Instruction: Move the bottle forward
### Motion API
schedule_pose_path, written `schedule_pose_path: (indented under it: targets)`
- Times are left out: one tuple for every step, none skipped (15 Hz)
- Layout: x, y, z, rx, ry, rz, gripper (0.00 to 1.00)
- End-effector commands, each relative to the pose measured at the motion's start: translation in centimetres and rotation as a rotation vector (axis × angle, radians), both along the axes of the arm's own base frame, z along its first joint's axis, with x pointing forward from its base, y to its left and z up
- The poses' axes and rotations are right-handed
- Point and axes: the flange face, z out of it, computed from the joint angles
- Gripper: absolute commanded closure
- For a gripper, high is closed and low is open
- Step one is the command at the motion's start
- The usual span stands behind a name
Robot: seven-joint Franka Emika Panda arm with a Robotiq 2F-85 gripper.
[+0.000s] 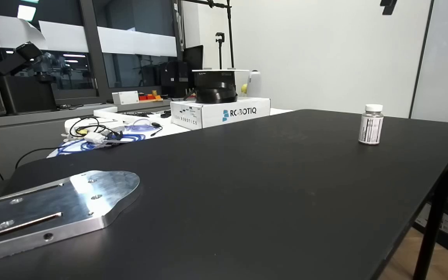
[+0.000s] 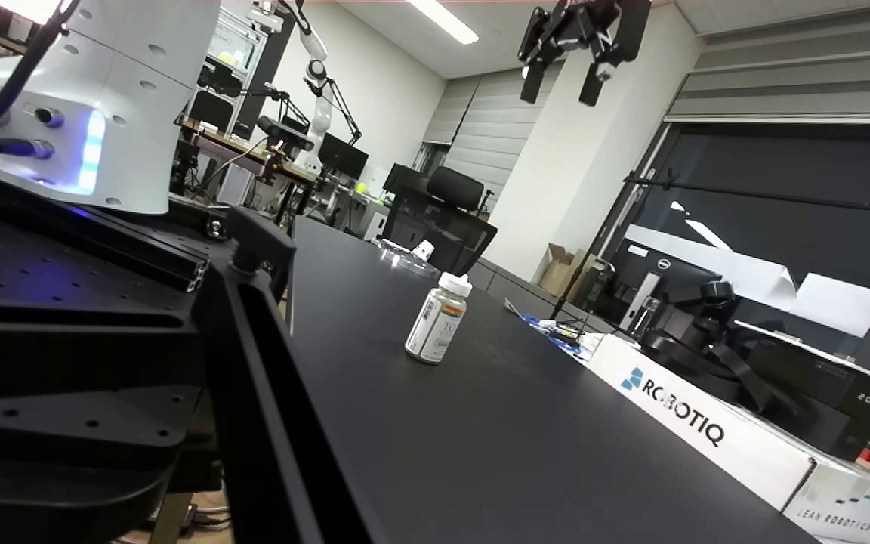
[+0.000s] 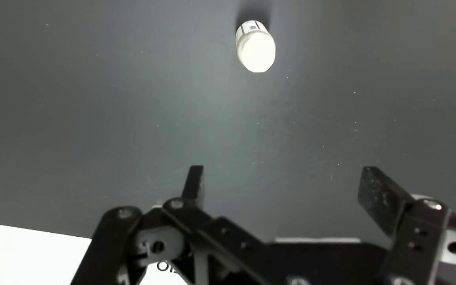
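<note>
The bottle is small and short, with a white cap and a mostly white label. It stands upright on the black table, in an exterior view on the right (image 1: 370,125) and in an exterior view near the middle (image 2: 439,321). In the wrist view the bottle (image 3: 255,49) is seen from above, near the top edge. My gripper (image 2: 562,91) hangs high above the table, well apart from the bottle. In the wrist view the gripper's fingers (image 3: 283,169) are wide apart with nothing between them. The bottle lies beyond the fingertips.
The black table (image 1: 247,186) carries a flat metal plate (image 1: 64,202) at one end. A white Robotiq box (image 1: 235,112) with black equipment on it stands beside the table's long edge. Cables (image 1: 99,132) lie near it. The robot's white base (image 2: 125,98) stands at the table's opposite side.
</note>
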Motion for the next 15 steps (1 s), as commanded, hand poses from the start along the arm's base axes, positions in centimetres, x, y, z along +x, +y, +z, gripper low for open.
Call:
schedule_pose_path:
  targets:
    - [0.9, 0.4, -5.0, 0.022, 0.014, -0.013, 0.00]
    - [1.0, 0.6, -6.4, 0.019, 0.020, -0.015, 0.00]
    - [1.2, 0.7, -7.9, 0.015, 0.021, -0.015, 0.00]
    - [1.3, 0.9, -9.3, 0.008, 0.021, -0.010, 0.00]
    - [1.5, 1.1, -10.5, 0.000, 0.021, -0.007, 0.00]
    - [1.7, 1.4, -11.9, -0.006, 0.024, -0.005, 0.00]
    - [1.9, 1.7, -13.1, -0.013, 0.032, -0.001, 0.00]
    - [2.0, 1.9, -14.3, -0.015, 0.046, -0.002, 0.00]
    - [2.1, 2.2, -15.5, -0.019, 0.060, -0.002, 0.00]
    - [2.2, 2.4, -16.8, -0.022, 0.076, -0.002, 0.00]
    - [2.3, 2.6, -17.9, -0.024, 0.094, 0.002, 0.00]
    - [2.5, 2.8, -19.0, -0.027, 0.111, 0.003, 0.00]
    - [2.6, 2.9, -20.2, -0.030, 0.128, 0.000, 0.00]
    - [2.7, 3.1, -21.3, -0.033, 0.145, -0.001, 0.00]
    - [2.8, 3.2, -22.3, -0.039, 0.165, -0.006, 0.00]
